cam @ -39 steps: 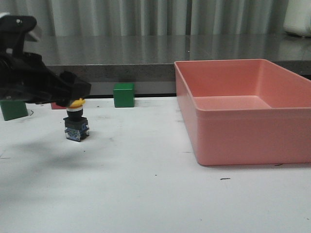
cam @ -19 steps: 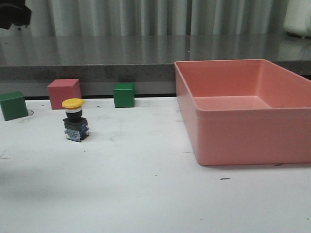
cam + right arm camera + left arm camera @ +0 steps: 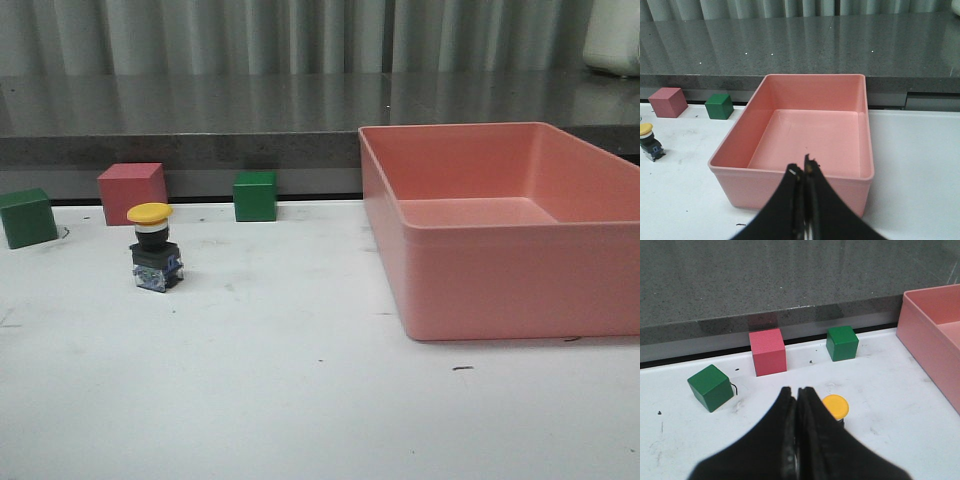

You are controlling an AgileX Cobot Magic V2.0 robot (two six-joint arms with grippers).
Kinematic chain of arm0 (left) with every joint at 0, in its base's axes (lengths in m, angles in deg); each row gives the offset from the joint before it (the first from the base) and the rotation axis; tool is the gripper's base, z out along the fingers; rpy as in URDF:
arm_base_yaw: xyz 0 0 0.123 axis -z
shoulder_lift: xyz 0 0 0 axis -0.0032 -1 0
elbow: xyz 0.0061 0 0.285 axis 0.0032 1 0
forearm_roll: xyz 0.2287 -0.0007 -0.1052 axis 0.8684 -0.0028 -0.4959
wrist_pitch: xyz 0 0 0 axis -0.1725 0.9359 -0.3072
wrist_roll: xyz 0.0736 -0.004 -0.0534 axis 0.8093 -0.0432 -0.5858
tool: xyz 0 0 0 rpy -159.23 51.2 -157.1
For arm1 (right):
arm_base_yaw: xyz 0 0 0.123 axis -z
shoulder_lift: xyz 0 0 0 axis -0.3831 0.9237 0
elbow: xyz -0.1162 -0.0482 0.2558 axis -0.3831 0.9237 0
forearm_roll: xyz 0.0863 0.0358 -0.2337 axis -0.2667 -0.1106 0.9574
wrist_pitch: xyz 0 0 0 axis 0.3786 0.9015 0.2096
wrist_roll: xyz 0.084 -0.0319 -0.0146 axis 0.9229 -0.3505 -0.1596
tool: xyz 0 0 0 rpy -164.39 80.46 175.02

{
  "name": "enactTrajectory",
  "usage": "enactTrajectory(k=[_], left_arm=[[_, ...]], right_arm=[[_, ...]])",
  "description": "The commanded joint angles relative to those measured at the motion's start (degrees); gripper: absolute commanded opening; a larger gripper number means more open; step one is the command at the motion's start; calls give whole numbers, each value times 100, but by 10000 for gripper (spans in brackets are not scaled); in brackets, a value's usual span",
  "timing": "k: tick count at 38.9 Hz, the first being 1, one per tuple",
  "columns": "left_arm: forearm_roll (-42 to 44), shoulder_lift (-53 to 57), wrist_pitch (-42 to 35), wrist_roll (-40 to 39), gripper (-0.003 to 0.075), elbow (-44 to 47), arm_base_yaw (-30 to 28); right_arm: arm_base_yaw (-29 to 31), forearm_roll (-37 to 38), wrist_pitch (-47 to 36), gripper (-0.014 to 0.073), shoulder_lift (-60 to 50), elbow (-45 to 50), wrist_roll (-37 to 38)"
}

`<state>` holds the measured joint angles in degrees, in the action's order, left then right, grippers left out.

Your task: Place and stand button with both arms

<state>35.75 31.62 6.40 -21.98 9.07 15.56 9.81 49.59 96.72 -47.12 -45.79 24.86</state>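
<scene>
The left gripper [image 3: 796, 392] has its jaws pressed together with nothing between them, and it hangs above the bench with the button's yellow cap just beside its tip in the left wrist view. The right gripper [image 3: 804, 172] likewise has its jaws closed and empty, held back in front of the near wall of the pink bin [image 3: 790, 175]. Neither arm shows in the front view.

The button [image 3: 154, 247] stands upright on its dark base on the white bench [image 3: 300, 400], cap on top, free of any contact. It sits toward the left, in front of the pink-red cube [image 3: 132, 192], between the two green cubes [image 3: 27, 217] [image 3: 255, 195] and well apart from the bin.

Judging from this, the placing and standing look done: the button is on the bench, erect and released. All that appears left is for the arms to park.
</scene>
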Motion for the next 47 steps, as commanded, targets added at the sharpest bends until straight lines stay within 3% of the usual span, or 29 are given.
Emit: enactTrajectory(k=[1,13,39,47], left_arm=[[-33,355,-235,-64,-20,-138,49],[-42,1101,57,-64,-20,-138,49],[43,220,-3,-64,-20,-138,37],[-57,592,-44,-64,-20,-59,47]], right_arm=[[25,99,-496,-69,64,-133,-56],[25,99,-496,-69,64,-133,-56],[25,99,-496,-69,64,-133,-56],[25,99,-496,-69,64,-133,-56]])
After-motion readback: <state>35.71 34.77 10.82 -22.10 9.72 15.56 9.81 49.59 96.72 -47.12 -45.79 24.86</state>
